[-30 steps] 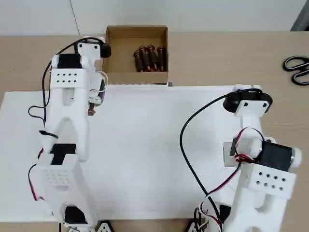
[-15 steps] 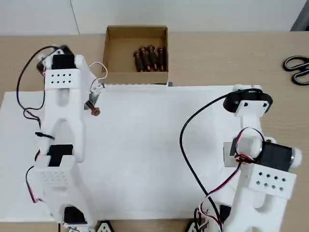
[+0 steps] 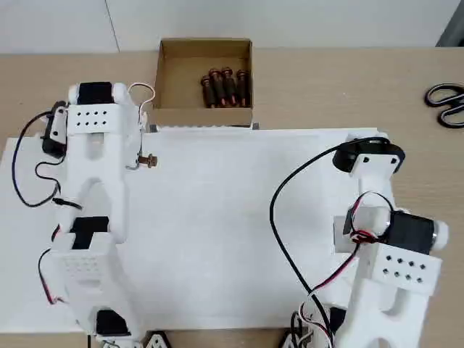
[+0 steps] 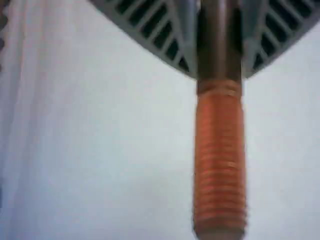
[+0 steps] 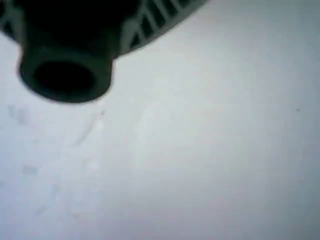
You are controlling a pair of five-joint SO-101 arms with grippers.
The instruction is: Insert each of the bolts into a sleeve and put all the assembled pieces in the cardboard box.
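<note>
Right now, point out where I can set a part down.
The white paper sheet is bare between the white left arm and right arm. The brown cardboard box is free in its left half; copper-coloured assembled bolts crowd its right. Keep off the copper bolt in the left end effector and the black sleeve in the right end effector.

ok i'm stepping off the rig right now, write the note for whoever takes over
Grippers: the left gripper is shut on a copper bolt and holds it over the white sheet, close to the cardboard box. The right gripper is shut on a dark sleeve, over the sheet's other side.
Done: four pieces lie side by side in the box.
Left: the bolt is not yet in the sleeve and the arms are well apart. Bring the two together, push the bolt in, then put that piece in the box.
</note>
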